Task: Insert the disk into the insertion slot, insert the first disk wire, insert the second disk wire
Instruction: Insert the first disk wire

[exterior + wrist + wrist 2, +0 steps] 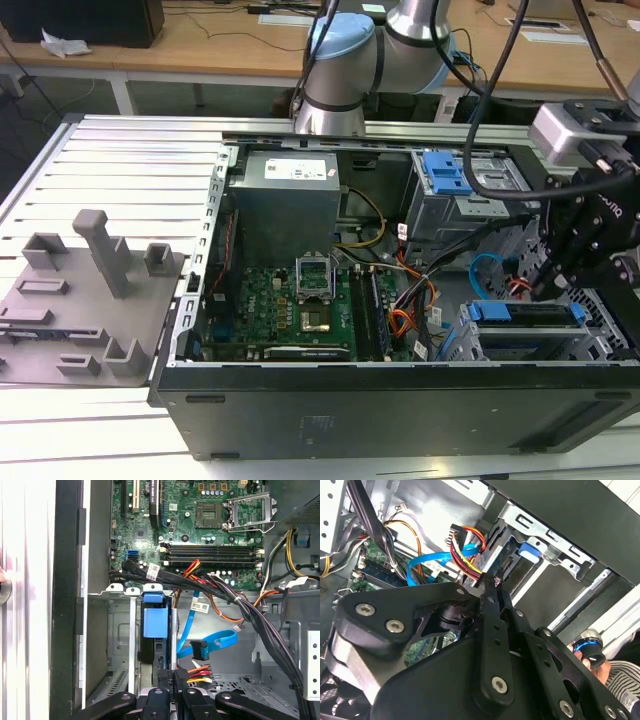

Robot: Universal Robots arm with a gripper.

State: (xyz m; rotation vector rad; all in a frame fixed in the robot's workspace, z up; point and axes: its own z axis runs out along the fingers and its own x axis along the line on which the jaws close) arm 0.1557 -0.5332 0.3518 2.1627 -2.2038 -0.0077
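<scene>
You have the black end effector [174, 681] pinching the red-and-yellow wire bundle's black plug [183, 672] close behind the blue-framed silver disk [155, 617], already seated in the light grey sheet-metal insertion slot [120, 630], seemingly to line the plug up with its socket.

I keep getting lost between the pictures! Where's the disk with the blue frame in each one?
Exterior view: the disk lies in the grey insertion slot, at the exterior view's right, under the end effector.
First wrist view: its blue frame faces the camera, inside the slot.
Second wrist view: a blue corner peeks beyond the end effector, which pinches the red-and-yellow disk wire.
Shared landmark: the light blue cable nearby.
</scene>
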